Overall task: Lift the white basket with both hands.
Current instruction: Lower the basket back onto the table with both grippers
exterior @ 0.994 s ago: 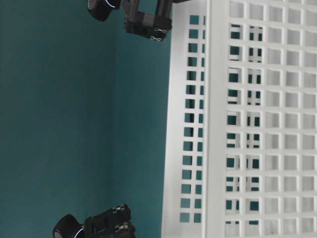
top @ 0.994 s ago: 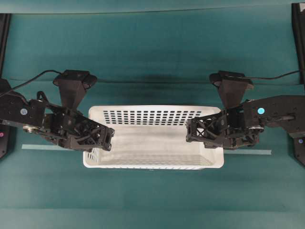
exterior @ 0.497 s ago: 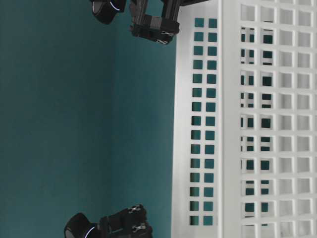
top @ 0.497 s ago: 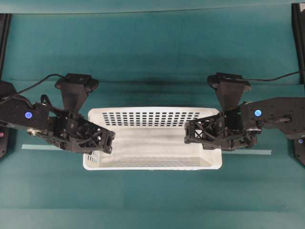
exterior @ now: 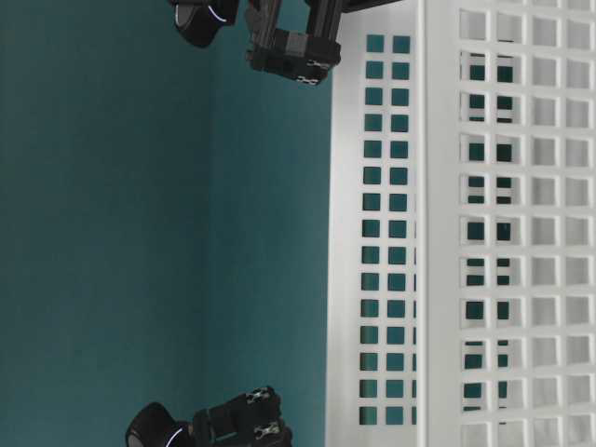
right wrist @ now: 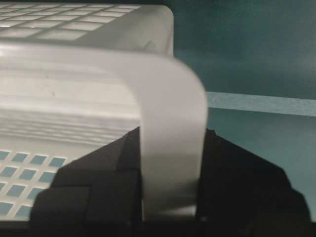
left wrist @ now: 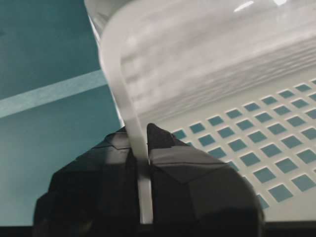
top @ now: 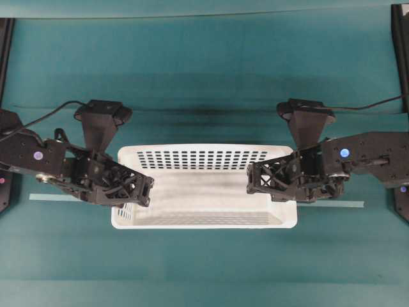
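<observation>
Now white basket (top: 204, 192), each end rim pinched between jaws

Overhead, sideways table-level, two wrist close-ups

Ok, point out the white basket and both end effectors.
white basket (top: 204, 220): overhead view, near rim.
left end effector (left wrist: 143, 148): left wrist view, tips pinching the rim.
right end effector (right wrist: 170, 143): right wrist view, tips flanking the rim.

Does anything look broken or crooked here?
Nothing stands out. The white basket looks whole and sits square between the arms, the left gripper and right gripper each shut on an end rim.
</observation>
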